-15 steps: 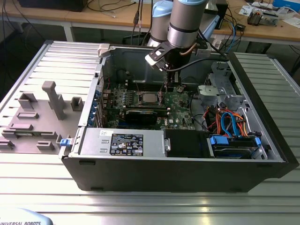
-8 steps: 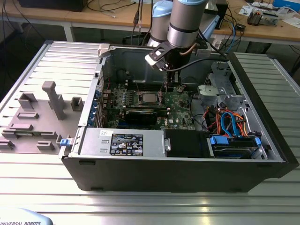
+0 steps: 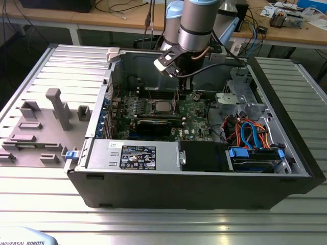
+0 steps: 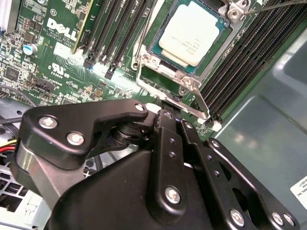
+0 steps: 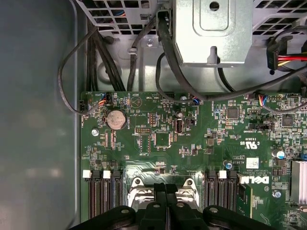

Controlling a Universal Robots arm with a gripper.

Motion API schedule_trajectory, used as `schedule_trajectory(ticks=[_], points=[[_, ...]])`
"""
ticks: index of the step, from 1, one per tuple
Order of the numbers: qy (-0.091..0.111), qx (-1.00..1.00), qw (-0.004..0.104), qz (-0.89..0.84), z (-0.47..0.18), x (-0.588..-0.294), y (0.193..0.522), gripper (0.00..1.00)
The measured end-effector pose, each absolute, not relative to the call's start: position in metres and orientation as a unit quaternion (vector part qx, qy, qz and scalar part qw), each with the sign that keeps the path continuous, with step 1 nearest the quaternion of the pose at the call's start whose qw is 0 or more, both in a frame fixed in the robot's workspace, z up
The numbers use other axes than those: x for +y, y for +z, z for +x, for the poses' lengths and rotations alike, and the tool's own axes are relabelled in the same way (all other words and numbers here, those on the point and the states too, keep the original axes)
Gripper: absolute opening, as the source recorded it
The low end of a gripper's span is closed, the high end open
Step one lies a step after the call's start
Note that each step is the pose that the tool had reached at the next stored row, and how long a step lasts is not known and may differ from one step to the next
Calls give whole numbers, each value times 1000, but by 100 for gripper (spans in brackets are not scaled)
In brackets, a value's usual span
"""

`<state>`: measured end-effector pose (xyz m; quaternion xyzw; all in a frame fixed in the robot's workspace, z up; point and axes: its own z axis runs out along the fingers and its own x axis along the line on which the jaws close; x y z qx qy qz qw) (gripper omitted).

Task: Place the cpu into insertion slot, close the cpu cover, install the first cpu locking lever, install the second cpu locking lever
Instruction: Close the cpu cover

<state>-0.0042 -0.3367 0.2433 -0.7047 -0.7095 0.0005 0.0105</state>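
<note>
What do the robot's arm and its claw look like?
The arm is a fat silver-grey tube with a dark band and a light blue cap. A white bracket sits at its wrist, and a black cable loops off it. The gripper is made of black metal bars joined with shiny silver screws.

cpu [image 4: 192, 33]: one corner ran off the picture's edge.
insertion slot [image 5: 135, 194]: my gripper [image 5: 166, 186] covered most of it.
</note>
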Motion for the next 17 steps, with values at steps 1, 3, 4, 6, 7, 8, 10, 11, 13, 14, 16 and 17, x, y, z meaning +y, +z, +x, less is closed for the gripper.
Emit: schedule_trajectory(ticks=[1,3,4,6,7,8,10,11,13,14,16,17], points=[[0,-709,11,-705,-5,-337,243,11],[0,-709,11,-705,-6,-337,243,11],[0,-709,11,-705,-6,-337,243,11],[0,-710,11,-705,-8,-337,243,11],[0,-710,11,-705,-9,-337,243,11],[0,-710,11,-705,-10,-337,243,11],[0,-710,11,-705,-10,-337,243,11],[0,-710,11,-704,-10,-337,243,11],[0,-710,11,-704,-10,-337,243,11],[0,-710,11,-704,-10,-337,243,11],[0,-710,11,-704,-10,-337,243,11],[0,-710,11,-704,-10,-337,243,11]])
